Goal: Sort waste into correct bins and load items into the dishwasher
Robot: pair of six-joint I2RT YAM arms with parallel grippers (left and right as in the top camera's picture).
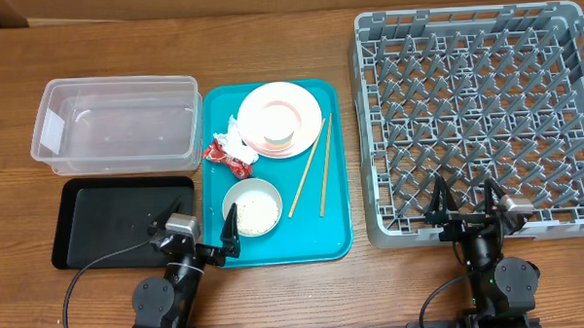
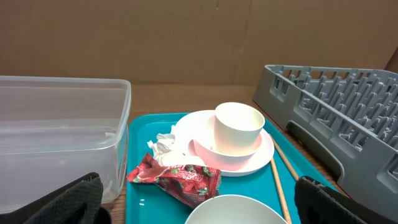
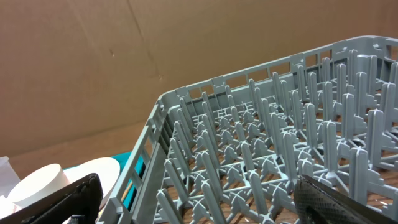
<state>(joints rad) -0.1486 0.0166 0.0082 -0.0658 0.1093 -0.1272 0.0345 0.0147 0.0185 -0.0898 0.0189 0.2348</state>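
On the teal tray (image 1: 337,206) lie a pink plate (image 1: 300,107) carrying a white cup (image 1: 278,139) in a pinkish bowl (image 2: 208,157), a crumpled tissue (image 1: 230,137), a red wrapper (image 1: 226,157), a grey-white bowl (image 1: 253,206) holding rice, and two chopsticks (image 1: 308,168). My left gripper (image 1: 197,228) is open and empty, raised at the tray's front left corner, just in front of the rice bowl (image 2: 239,211) and the wrapper (image 2: 177,177). My right gripper (image 1: 464,205) is open and empty over the front edge of the grey dish rack (image 1: 475,109).
The clear tub (image 1: 115,126) stands at the back left, and the black tray (image 1: 109,229) lies in front of it. The rack (image 3: 261,143) fills the right side. A cardboard wall rises behind the table.
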